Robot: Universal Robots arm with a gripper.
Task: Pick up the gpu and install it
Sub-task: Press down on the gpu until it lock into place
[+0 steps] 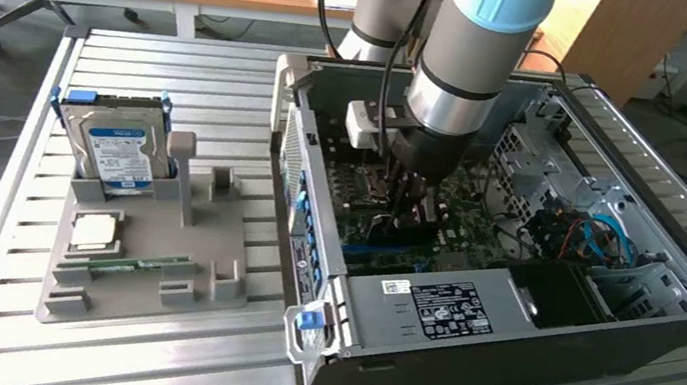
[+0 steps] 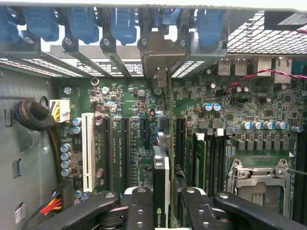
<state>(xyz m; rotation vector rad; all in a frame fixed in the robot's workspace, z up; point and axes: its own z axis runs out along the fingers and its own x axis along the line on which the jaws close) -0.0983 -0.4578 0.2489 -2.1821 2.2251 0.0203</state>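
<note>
The exterior view shows the slatted silver metal surface [image 1: 105, 361] carrying the large black and silver open computer case [image 1: 503, 306], which lies on its side toward the surface's edge on the exterior view's right. The grey and light-blue robot arm [image 1: 480, 40] reaches down into the case, and its black gripper [image 1: 402, 206] is low over the green motherboard [image 1: 473, 236]. Toward the opposite edge sits the grey plastic parts holder [image 1: 138, 270], holding the silver hard drive with a blue label [image 1: 114, 152], a square silver processor chip [image 1: 92, 232] and a narrow green memory stick [image 1: 125, 263]. No card is left on the holder, so the pick-up is done.

In the wrist view, the gpu [image 2: 165, 163], a thin dark circuit card seen edge-on with a silver metal end bracket, stands upright between the two black fingers [image 2: 141, 211], which pinch its top edge. The card runs along a black expansion slot [image 2: 163, 122] on the motherboard, to the right of the white slot and other black ones. Its silver bracket end [image 2: 160, 62] reaches the case's rear wall, under the row of blue plastic retention clips [image 2: 122, 21].

I judge the task well along: the card is carried over and lined up at the slot, perhaps already partly in. Whether it is fully seated cannot be told. The fingers have not let go.
</note>
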